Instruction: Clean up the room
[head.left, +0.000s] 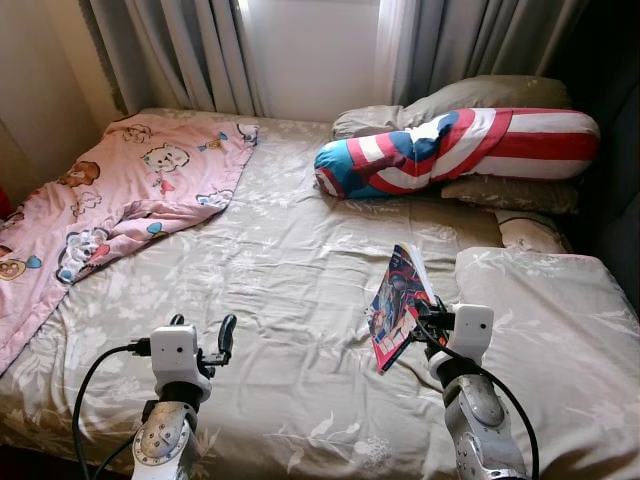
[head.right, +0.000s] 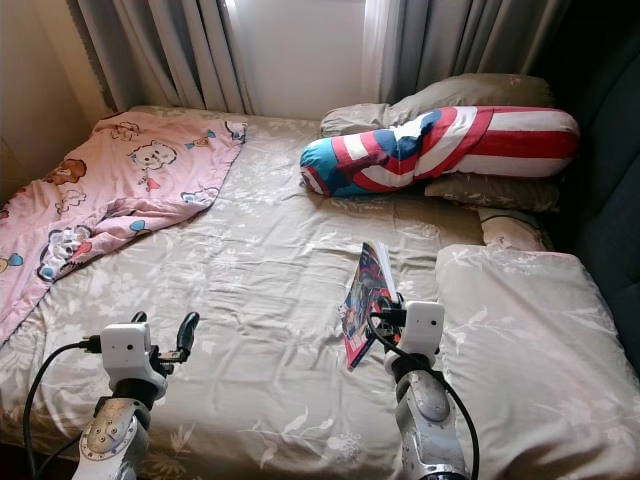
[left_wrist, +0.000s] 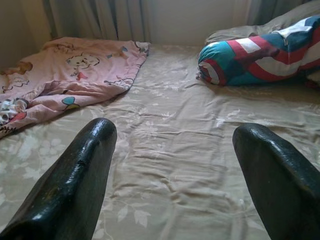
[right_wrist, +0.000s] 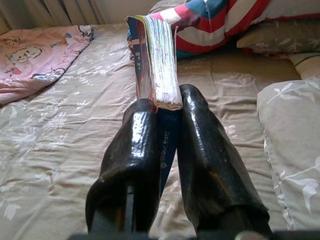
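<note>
- Right pincer (head.left: 418, 318) clenched on comic book (head.left: 398, 304), held up off the bed (head.left: 290, 290) w/ pages toward the pillows; grip sits at the lower edge near the spine, per right wrist view, w/ most of the book standing free above the fingers (right_wrist: 131, 150).
- Left pincer (head.left: 205, 345) released, fingers wide apart, hovering over bare sheet; nothing betw. them.
- Risk 1: thin, floppy book held by one edge; prob. sags or fans open on a quick swing; loose pages could slide out of the pinch, dropping the book back on the bed.
- Risk 2: glossy cover + narrow contact; any twist of the wrist likely lets it pivot in the grip, so placement elsewhere ends up skewed.
- Risk 3: squeezing harder to fix that; creased spine or bent pages.
- Risk 4: turning away from the bed w/ the book sticking out; could clip the grey duvet (head.left: 560, 330) just beside the right arm, or furniture off-frame.
- Rest of tidy-up not yet done: pink blanket (head.left: 120, 195) crumpled at the far left of the bed, striped bolster (head.left: 460, 150) lying across the pillows (head.left: 480, 100) near the curtains (head.left: 200, 45).
</note>
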